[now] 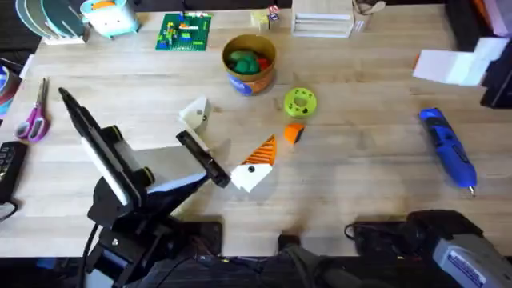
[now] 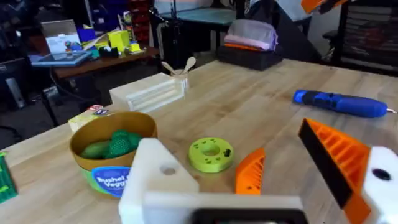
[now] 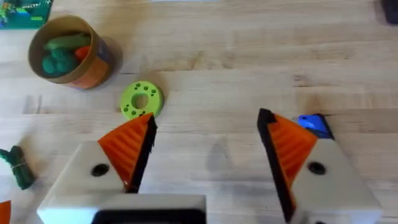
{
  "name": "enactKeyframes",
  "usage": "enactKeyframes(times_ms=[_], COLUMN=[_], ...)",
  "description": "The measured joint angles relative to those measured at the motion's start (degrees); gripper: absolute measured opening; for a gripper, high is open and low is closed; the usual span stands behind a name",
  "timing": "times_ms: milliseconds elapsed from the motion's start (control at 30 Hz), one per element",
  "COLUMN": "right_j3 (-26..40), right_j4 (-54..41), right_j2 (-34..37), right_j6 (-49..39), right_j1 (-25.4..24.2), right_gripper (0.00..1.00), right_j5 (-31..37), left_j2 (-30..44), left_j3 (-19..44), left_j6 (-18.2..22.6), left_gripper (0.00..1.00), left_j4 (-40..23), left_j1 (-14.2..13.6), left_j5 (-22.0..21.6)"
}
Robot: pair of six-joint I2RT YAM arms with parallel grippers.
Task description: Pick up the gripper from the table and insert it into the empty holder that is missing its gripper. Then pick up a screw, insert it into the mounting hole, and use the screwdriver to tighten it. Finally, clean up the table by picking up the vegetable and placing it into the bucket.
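Tan bucket stands upright at desk rear-centre. It holds several green toy veg plus one red-orange piece, with a blue label on its side. Lime disc lies flat just beside the bucket on its right-front side, not touching, with holes in its face.

Left pincer is released, with jaws spread wide over the desk centre and nothing between them. One jaw is the cream holder, bare with its dark hole visible. The other jaw carries an orange ribbed fin on a white block. In the left wrist view the holder sits in front of the bucket.

Orange gripper lies loose on the desk, just in front of the disc and near the fin tip. It touches neither. The left wrist view shows it between the two jaws and lying on the wood.

Right pincer is released and holds nothing, with orange pads on both jaws.

Vegetable, dark green, lies on the desk outside the bucket and well apart from it.

Screwdriver lies flat at the right side of the desk, tip toward the front edge and well apart from everything else.
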Motion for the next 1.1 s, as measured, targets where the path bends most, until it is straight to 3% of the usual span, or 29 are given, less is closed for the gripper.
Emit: enactKeyframes(times_ms=[233,600,1100], right_j3=[0.0,0.0,0.0], right_j4=[0.0,0.0,0.0], right_j2=[0.0,0.0,0.0], right_j6=[0.0,0.0,0.0], right_j1=[0.0,0.0,0.0], right_gripper=[0.991,0.991,0.991], right_j5=[0.0,0.0,0.0], left_j2=[0.1,0.1,0.1], left_j3=[0.0,0.0,0.0], left_j6=[-1.7,-4.4,-4.4], left_gripper=[0.992,0.992,0.993], left_j4=[-7.0,-6.9,-6.9], left_j1=[0.0,0.0,0.0], left_j5=[-0.1,0.1,0.1])
